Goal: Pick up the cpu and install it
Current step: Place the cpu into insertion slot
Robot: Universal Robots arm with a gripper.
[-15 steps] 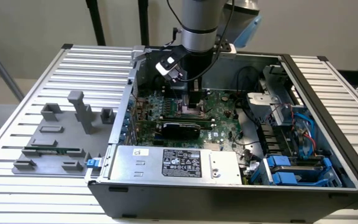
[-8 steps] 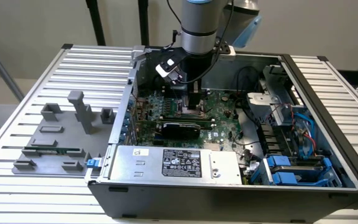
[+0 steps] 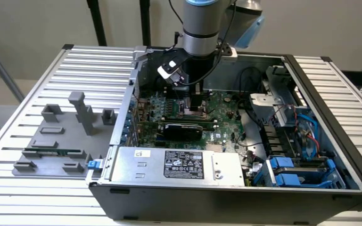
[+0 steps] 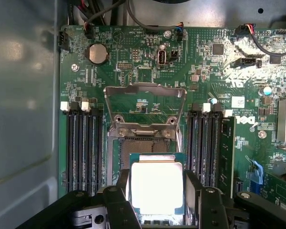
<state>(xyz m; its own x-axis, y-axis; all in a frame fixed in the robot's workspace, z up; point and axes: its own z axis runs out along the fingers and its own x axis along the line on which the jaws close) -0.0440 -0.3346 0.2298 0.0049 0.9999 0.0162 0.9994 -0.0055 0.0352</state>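
**CPU grabbed, not seated yet**

The pickup half can be called done. The cpu (image 4: pixel 156 187) is clamped between the 2 fingers of the hand (image 4: pixel 156 202), pinched on 2 opposite edges with the silver lid facing the camera.

It is held over the open socket (image 4: pixel 139 144) and looks to be hovering rather than dropped in. Part of the contact field is left uncovered past the chip's edge, and the load plate (image 4: pixel 145 102) is flipped up. So the install half is judged unfinished: chip not lowered, plate not closed.

In the exterior view, the hand (image 3: pixel 193 106) is sunk into the PC case (image 3: pixel 231 197), at about 12 o'clock from the power supply (image 3: pixel 177 165) and right over the motherboard (image 3: pixel 222 127). Grey fixtures (image 3: pixel 61 141) are laid out on the counter (image 3: pixel 17 188) at 9 o'clock from the case.

As for writing, a Dell logo (image 4: pixel 250 125) is printed sideways on the board. A white sticker (image 4: pixel 238 101) near it and the power supply's label (image 3: pixel 184 165) carry print that can't be read.
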